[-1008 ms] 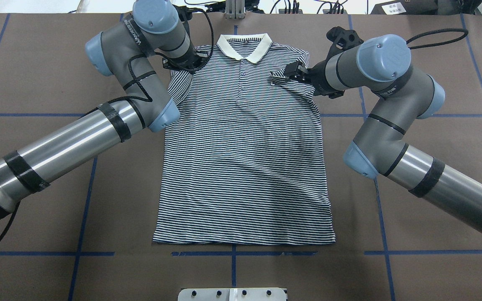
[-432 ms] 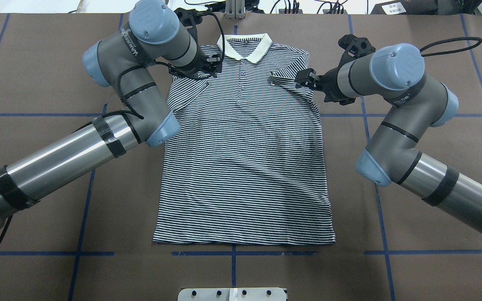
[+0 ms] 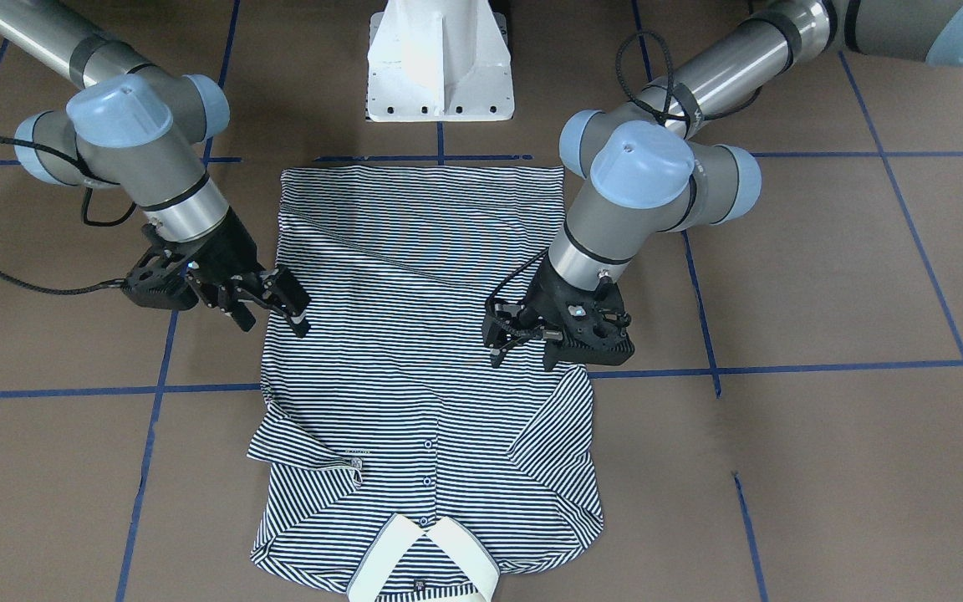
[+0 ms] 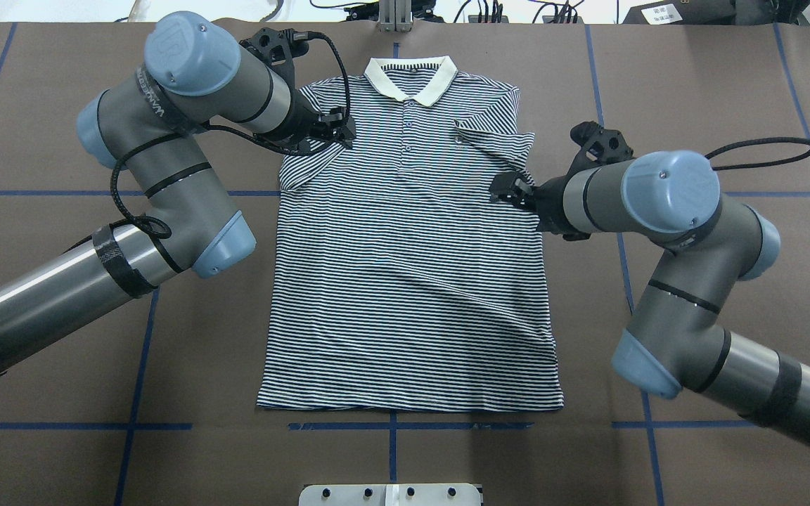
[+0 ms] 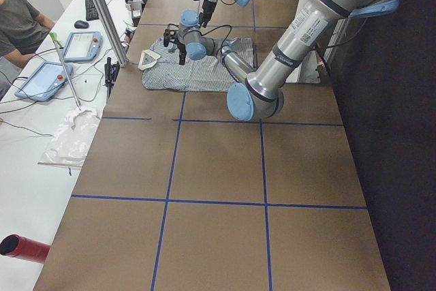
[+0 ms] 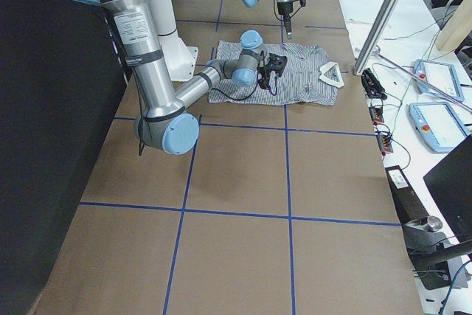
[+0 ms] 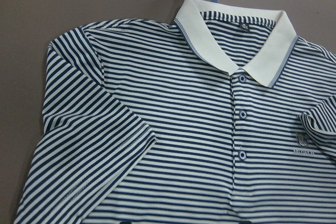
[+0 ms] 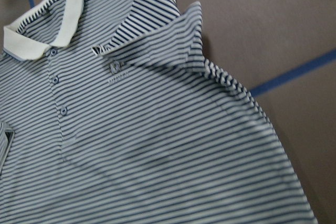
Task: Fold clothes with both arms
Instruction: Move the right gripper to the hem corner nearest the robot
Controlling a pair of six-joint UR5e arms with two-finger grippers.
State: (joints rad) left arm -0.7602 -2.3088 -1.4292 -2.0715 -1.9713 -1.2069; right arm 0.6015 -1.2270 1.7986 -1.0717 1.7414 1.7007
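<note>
though spread flat and front up over most of its length, folded at both shoulders: polo shirt (image 4: 405, 281) on the brown table (image 4: 46, 84), thin navy-and-white stripes across. white collar (image 4: 410, 77) at the far end from the robot, hem at the near end, just beside a blue tape line (image 4: 405, 426) and parallel to it. small buttons (image 7: 242, 114) in a row below the collar. left sleeve (image 4: 310, 165) turned inward onto the chest, slanting toward the placket. right sleeve (image 4: 496, 144) likewise turned in, tip just beside the chest label (image 8: 113, 71). a few shallow creases across the belly.

left gripper (image 4: 338, 131) above the shirt near the folded left sleeve — fingers spread apart, gripping nothing. right gripper (image 4: 509, 190) at the shirt's right edge, just hemward of the folded right sleeve, fingers likewise apart and empty; whether touching the cloth, cannot tell. left arm (image 4: 60, 295) and right arm (image 4: 763, 365) bent at the elbow, reaching in from the robot's two sides, with black cables (image 4: 763, 144) looped by the wrists.

white pedestal base (image 3: 440, 63) beyond the hem in the front-facing view. off the table's far side in the left-end view, a seated operator (image 5: 20, 15) at a white bench (image 5: 27, 168) with two tablets (image 5: 83, 44) — and a red cylinder (image 5: 24, 247) at the near end of that bench.
</note>
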